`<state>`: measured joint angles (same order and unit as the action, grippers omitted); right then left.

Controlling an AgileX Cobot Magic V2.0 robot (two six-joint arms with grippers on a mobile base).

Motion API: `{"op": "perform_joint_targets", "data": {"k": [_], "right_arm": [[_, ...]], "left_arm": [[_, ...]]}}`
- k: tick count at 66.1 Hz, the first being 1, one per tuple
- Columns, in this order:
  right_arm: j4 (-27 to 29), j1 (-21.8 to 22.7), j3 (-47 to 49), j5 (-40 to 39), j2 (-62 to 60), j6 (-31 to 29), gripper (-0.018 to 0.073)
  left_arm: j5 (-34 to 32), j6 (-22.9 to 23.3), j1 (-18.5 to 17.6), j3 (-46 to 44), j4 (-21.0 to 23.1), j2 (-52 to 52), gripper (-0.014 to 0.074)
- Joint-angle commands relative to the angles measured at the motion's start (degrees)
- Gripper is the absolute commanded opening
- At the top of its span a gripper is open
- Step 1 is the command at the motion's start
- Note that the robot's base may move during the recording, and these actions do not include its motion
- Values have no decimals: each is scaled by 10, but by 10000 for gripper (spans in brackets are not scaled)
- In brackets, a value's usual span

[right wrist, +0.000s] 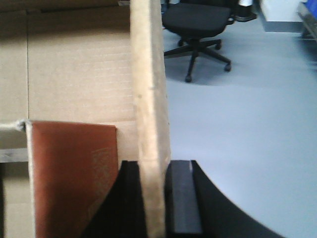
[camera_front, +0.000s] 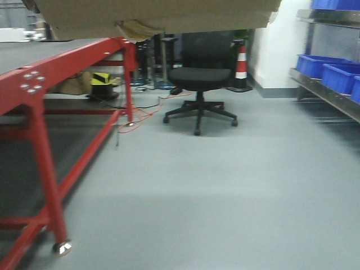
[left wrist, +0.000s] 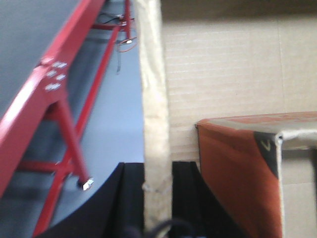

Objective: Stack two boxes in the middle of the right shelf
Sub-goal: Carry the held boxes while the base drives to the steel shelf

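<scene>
One brown cardboard box (camera_front: 157, 14) hangs across the top of the front view, lifted off the floor between both arms. My left gripper (left wrist: 157, 198) is shut on its left wall (left wrist: 153, 99), one black finger on each side. My right gripper (right wrist: 156, 198) is shut on the opposite wall (right wrist: 148, 74) in the same way. Inside the open box lies an orange-brown carton (left wrist: 233, 173), also seen in the right wrist view (right wrist: 69, 173). The steel shelf (camera_front: 326, 94) runs along the right edge of the front view, well ahead and to the right of the box.
Blue plastic bins (camera_front: 320, 64) sit on the shelf board, and another stands on the level above (camera_front: 334, 4). A red-framed table on castors (camera_front: 50, 73) stands close on the left. A black office chair (camera_front: 199, 79), a traffic cone (camera_front: 241, 62) and floor cables (camera_front: 140, 115) lie ahead.
</scene>
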<state>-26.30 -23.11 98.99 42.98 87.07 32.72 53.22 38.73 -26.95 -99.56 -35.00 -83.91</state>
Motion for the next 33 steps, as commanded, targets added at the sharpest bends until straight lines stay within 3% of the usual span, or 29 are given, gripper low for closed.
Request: {"op": "perform_joint_targets", "data": {"k": [1, 33], "right_arm": [[-10, 2, 9, -45, -11, 4, -153], [-10, 2, 9, -45, -11, 4, -153]], "left_arm": [[-22, 2, -1, -7, -7, 8, -111], [-22, 2, -1, -7, -29, 8, -111]]}}
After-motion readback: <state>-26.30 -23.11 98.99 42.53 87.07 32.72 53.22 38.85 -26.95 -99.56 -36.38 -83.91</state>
